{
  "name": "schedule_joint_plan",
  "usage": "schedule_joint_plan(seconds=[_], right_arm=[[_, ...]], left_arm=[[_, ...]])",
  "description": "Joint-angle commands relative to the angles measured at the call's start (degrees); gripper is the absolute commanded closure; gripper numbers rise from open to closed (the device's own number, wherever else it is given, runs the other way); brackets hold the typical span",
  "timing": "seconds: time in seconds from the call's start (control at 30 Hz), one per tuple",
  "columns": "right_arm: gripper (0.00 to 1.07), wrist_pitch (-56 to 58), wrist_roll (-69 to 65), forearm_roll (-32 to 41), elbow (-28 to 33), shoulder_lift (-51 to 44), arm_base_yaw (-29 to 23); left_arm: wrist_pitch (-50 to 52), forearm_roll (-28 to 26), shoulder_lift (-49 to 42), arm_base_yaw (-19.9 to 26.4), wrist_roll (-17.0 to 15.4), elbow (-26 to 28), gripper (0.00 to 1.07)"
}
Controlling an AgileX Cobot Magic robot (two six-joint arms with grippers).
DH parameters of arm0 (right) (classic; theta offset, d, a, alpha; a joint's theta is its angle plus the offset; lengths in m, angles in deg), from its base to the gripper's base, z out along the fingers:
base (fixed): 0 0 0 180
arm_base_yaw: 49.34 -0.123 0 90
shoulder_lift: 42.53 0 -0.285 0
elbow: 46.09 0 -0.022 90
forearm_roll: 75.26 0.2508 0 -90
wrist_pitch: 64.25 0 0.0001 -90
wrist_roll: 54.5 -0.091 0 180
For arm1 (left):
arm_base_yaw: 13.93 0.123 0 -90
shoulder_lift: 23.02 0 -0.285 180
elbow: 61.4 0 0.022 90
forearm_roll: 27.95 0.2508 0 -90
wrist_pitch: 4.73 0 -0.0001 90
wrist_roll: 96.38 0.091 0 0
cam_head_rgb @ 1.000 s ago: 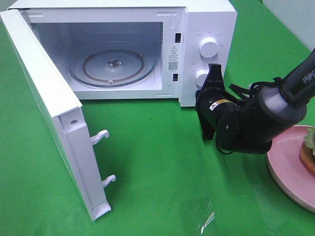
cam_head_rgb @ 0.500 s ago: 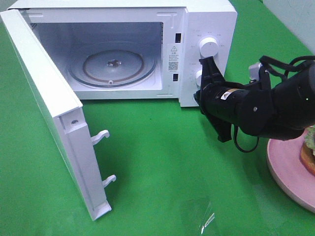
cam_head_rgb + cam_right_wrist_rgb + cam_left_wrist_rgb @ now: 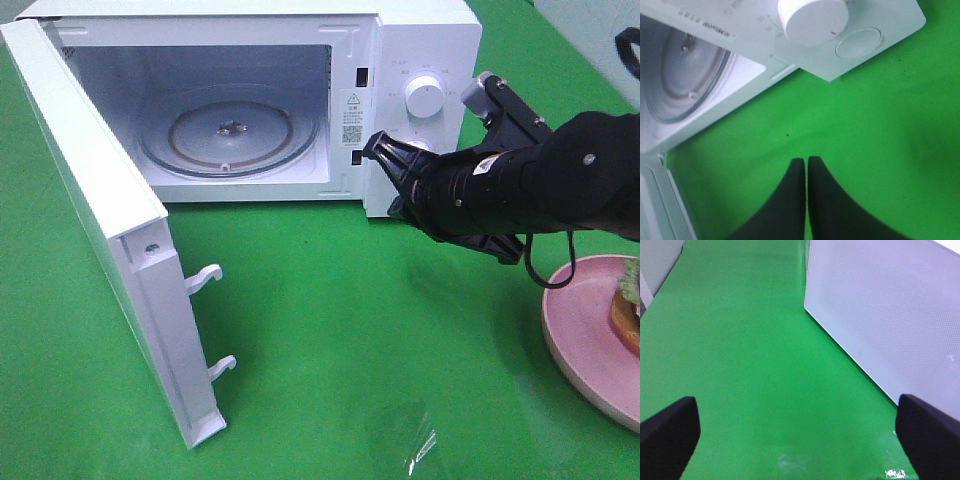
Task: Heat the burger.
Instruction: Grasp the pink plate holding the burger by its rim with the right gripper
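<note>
Only a sliver of the burger (image 3: pixel 630 312) shows at the far right edge of the high view, with green lettuce over an orange-brown bun, on a round pink plate (image 3: pixel 580 340). The white microwave (image 3: pixel 420 40) stands open, its glass turntable (image 3: pixel 230 130) bare and its door (image 3: pixel 100 230) swung out to the left. My right gripper (image 3: pixel 380 152) is shut and empty, pointing left in front of the control panel, well apart from the burger. In the right wrist view its fingers (image 3: pixel 806 172) are pressed together. My left gripper (image 3: pixel 796 407) is open over the green cloth beside the door's outer face (image 3: pixel 890 315).
Two white knobs (image 3: pixel 424 97) sit on the panel; the lower one is partly behind my right arm. One knob (image 3: pixel 812 17) and the turntable (image 3: pixel 685 70) show in the right wrist view. Door latch hooks (image 3: pixel 205 278) stick out. Green cloth (image 3: pixel 330 330) covers the table.
My right arm has turned and lifted. Its shut gripper has swung from upright to pointing left, moving up toward the microwave's front. The burger and door have not moved.
</note>
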Motion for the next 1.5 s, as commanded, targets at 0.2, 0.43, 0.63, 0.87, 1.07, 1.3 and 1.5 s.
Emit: schedule_joint_plan(seconds=[0.2, 0.43, 0.63, 0.87, 1.07, 1.3, 1.5], right_arm=[[1.04, 15.0, 13.8, -1.3, -0.1, -6.8, 3.9], [1.01, 29.5, 15.4, -12.8, -2.0, -11.3, 6.1], [0.95, 40.1, 14.6, -22.2, -4.4, -13.9, 6.1], [0.87, 49.2, 14.7, -28.8, -6.3, -17.5, 6.2], [0.59, 52.8, 17.5, -32.3, -6.5, -22.7, 6.2], [0.19, 55.7, 17.8, -36.3, -6.5, -24.1, 6.2], [0.15, 59.6, 17.0, -38.0, -6.5, -24.1, 6.2]], left_arm=[[1.0, -0.2, -0.9, -0.2, -0.1, 0.0, 0.08], [1.0, -0.2, -0.9, -0.2, -0.1, 0.0, 0.08], [1.0, -0.2, -0.9, -0.2, -0.1, 0.0, 0.08], [1.0, -0.2, -0.9, -0.2, -0.1, 0.0, 0.08], [1.0, -0.2, -0.9, -0.2, -0.1, 0.0, 0.08], [1.0, -0.2, -0.9, -0.2, -0.1, 0.0, 0.08], [1.0, -0.2, -0.9, -0.2, -0.1, 0.0, 0.08]])
